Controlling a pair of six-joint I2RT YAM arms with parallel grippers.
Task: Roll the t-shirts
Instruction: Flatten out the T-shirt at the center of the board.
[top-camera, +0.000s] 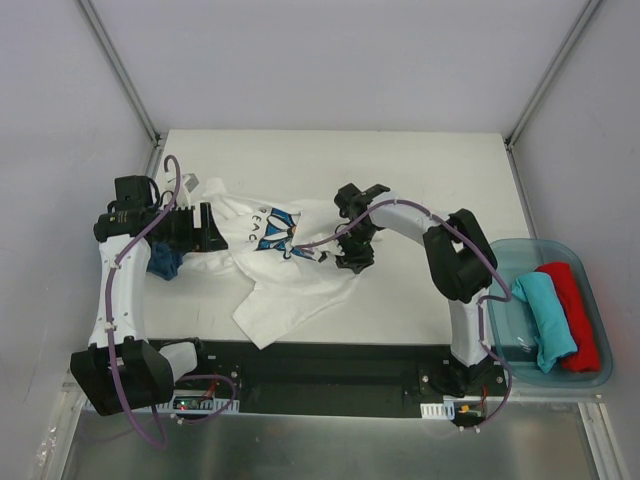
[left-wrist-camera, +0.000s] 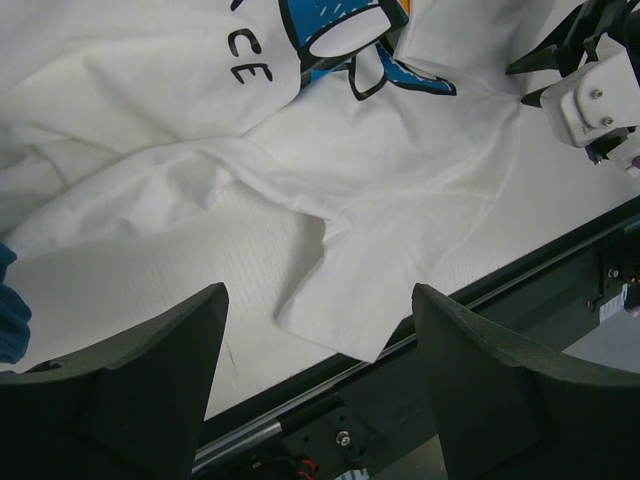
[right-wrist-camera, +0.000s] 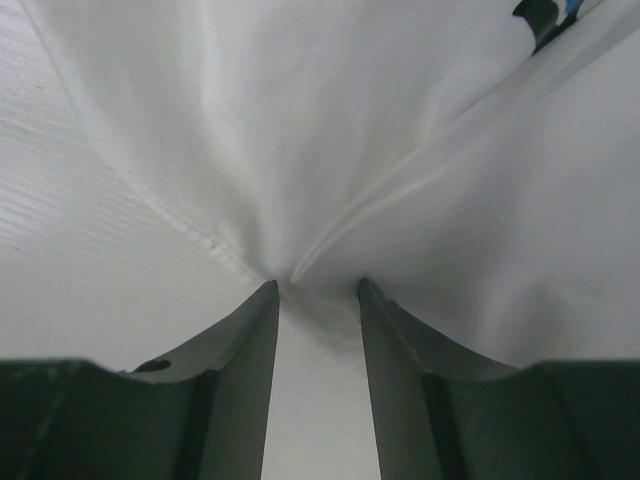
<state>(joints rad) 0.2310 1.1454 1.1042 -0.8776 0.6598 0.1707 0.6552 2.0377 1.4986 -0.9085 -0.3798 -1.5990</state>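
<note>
Right wrist view alone shows my right tool still closing over a fold of the white t-shirt; left wrist shows my left tool spread wide.

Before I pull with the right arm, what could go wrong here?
The right end effector is still closing at the edge of the white t-shirt, so the cloth may slip free. The shirt lies crumpled and folded over itself; a pull could drag it bunched instead of flattening it. Its lower corner lies close to the table's near edge and might slide off.
</note>
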